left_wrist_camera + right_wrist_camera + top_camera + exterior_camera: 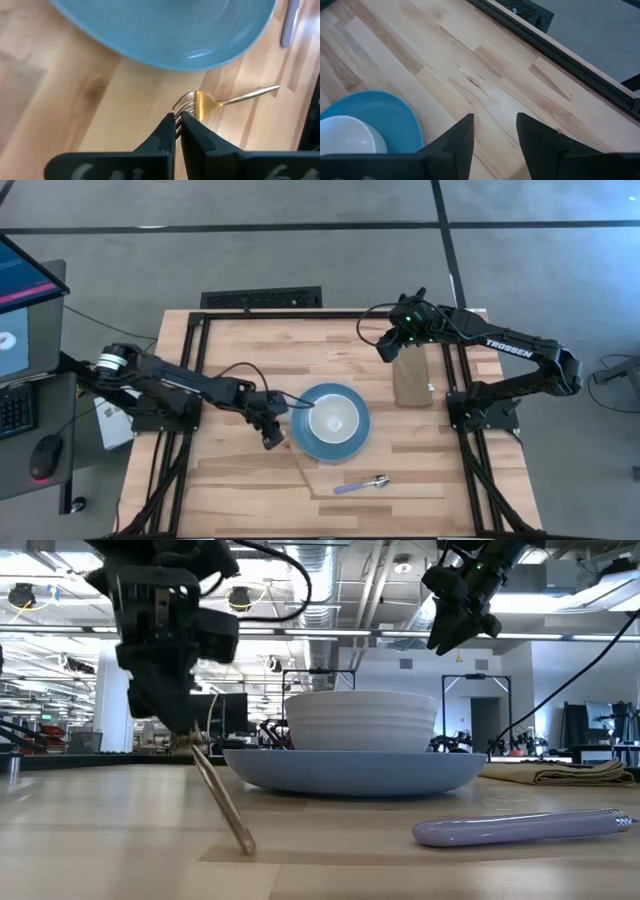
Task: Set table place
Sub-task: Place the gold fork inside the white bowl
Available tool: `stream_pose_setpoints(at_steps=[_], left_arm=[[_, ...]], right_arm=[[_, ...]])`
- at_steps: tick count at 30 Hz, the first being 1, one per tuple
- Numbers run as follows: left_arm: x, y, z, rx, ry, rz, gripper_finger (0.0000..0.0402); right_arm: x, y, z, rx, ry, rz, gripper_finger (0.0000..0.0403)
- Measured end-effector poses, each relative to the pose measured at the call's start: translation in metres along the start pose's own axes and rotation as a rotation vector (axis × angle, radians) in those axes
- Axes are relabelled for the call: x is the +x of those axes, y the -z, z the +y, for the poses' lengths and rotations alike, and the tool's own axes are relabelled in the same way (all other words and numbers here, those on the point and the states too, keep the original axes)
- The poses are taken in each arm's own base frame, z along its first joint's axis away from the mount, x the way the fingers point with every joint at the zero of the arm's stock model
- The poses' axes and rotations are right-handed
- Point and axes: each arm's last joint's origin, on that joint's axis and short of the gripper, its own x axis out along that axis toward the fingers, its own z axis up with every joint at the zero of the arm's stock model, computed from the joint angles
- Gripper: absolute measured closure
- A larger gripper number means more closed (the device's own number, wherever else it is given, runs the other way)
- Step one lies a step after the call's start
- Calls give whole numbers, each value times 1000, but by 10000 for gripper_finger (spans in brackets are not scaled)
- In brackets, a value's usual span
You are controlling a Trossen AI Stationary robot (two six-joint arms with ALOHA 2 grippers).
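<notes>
A gold fork [200,104] lies just off the near-left rim of a blue plate [352,442], which carries a white bowl [333,420]. My left gripper [272,438] is at the plate's left edge, shut on the fork. A spoon with a lavender handle [358,485] lies flat on the table [240,500] near the plate's near side. An olive-brown pad [412,382] lies to the right of the plate. My right gripper [388,348] hangs open above the table's far right part, above the pad's far end, and holds nothing. My left gripper [176,118] pinches the fork by the tips of its tines [181,106] between its two fingertips. It comes from above, roughly along the fork's length. The fork slants down from the fingers, tine end raised, and the free end of its handle [246,846] rests on the table.
A black metal frame [195,360] edges the table on all sides. Bare wood lies left of the plate [215,470] and along the far side. A desk with a monitor, keyboard and mouse [45,455] stands left of the table.
</notes>
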Motion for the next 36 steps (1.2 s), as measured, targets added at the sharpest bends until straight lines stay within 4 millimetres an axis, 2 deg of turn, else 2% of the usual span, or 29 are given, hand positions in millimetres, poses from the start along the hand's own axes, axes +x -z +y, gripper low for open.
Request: stream_pose_setpoints(at_steps=[8, 14, 22, 25, 29, 33, 36], left_arm=[[-56, -3, 11, -42, -22, -129, 399], [-103, -5, 19, -77, 65, -298, 399], [-132, -6, 24, -95, 175, -376, 400], [-143, -16, 25, -70, 163, -433, 400], [-158, -36, 27, -10, 123, -496, 401], [-171, -66, 28, 39, 128, -528, 401], [-176, -90, 31, 72, 121, -498, 401]], right_arm=[[0, 0, 0, 15, -6, 1, 232], [0, 0, 2, 43, -76, 20, 232], [0, -3, 6, 91, -171, 4, 232], [-1, -8, 8, 151, -222, -33, 232], [-3, -14, 14, 159, -387, -51, 232], [-7, -20, 20, 167, -575, -57, 232], [-9, -22, 23, 173, -646, -49, 232]])
